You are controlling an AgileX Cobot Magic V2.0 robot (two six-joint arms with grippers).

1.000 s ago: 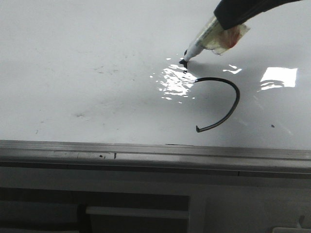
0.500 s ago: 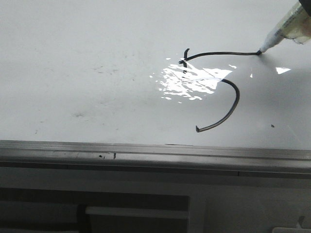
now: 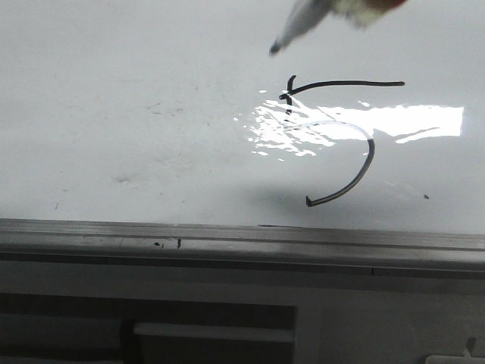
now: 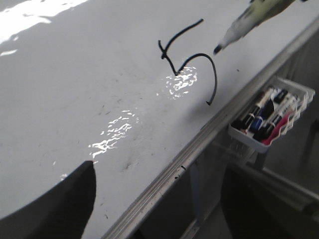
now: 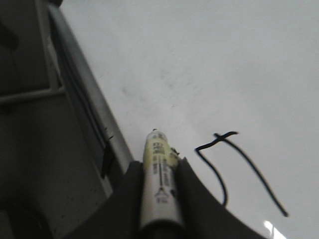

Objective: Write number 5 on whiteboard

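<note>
The number 5 [image 3: 341,136] stands in thin black strokes on the whiteboard [image 3: 136,91]: a short vertical, a long top bar and an open curved belly. It also shows in the left wrist view [image 4: 192,62] and the right wrist view [image 5: 234,164]. My right gripper [image 5: 158,172] is shut on a white marker [image 5: 158,184]. In the front view the marker [image 3: 299,26] hangs tilted above the board, its black tip off the surface, up and left of the 5. My left gripper [image 4: 154,214] is open and empty over the board's near edge, left of the 5.
A grey metal edge strip [image 3: 242,235] runs along the board's near side. A white tray of spare markers [image 4: 271,117] hangs below that edge. Small dark specks and smudges [image 3: 125,180] dot the board left of the 5. Bright glare [image 3: 303,125] lies across the 5.
The marker drew the top bar from the vertical stroke out to the right, then lifted off the board and swung back left above the 5.
</note>
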